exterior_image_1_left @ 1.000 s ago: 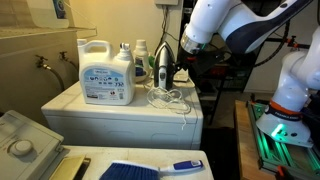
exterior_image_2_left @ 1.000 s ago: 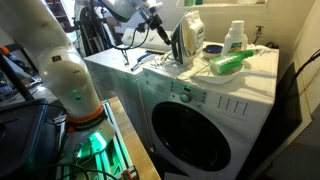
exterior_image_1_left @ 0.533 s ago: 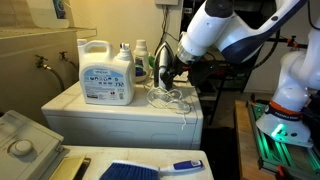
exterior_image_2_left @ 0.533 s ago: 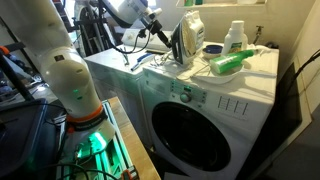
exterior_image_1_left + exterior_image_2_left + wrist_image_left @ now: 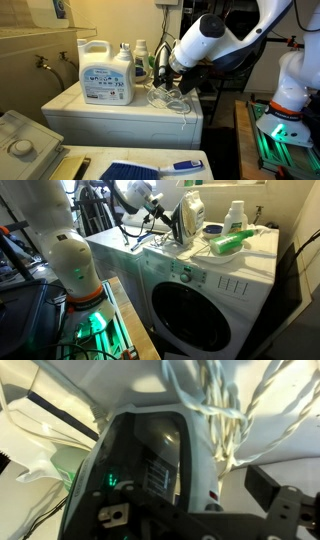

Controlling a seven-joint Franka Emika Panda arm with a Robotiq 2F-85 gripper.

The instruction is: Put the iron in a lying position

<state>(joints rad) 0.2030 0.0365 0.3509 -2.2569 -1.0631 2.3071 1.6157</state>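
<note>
jaws are wide open, not pinched. the gripper (image 5: 160, 214) is close beside the iron (image 5: 185, 222), maybe to push it over. the iron stands up tall on the washer (image 5: 212, 278), by its white cord (image 5: 170, 98).

The arm (image 5: 205, 38) was built of smooth, rounded white shells with dark bands at the joints. Its thick white lower links (image 5: 55, 245) rose from a base (image 5: 88, 323) that glowed green, a light that showed in both exterior views. The gripper (image 5: 162, 214) was black and blocky, with thin black cables (image 5: 128, 226) looping near the wrist. In the wrist view its dark finger (image 5: 287, 510) looked matte and angular.
</note>
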